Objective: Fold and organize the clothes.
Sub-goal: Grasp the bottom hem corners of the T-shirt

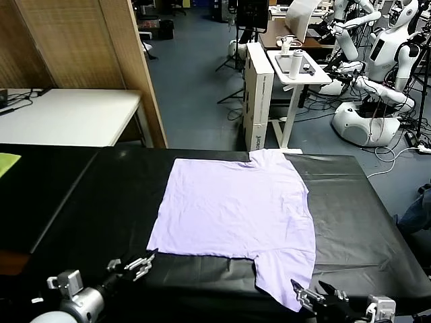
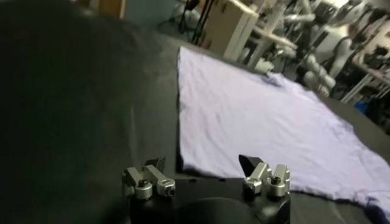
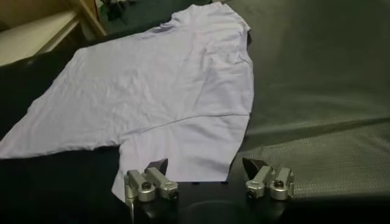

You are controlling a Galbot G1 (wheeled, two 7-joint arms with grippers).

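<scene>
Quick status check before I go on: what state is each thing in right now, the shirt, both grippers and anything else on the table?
T-shirt: spread flat and unfolded on the black table cover, plain side up, not held.
Left gripper: open, empty, by the shirt's near left corner, not touching it.
Right gripper: open, empty, by the near sleeve, holding nothing.
Black table cover: lying flat, a few creases at the right.
Yellow-green cloth: lying at the far left, apart from the shirt.

The T-shirt [image 1: 236, 219] lies flat mid-table [image 1: 363, 229], one sleeve reaching the far edge, the other the near edge, between both grippers at the near edge.
</scene>
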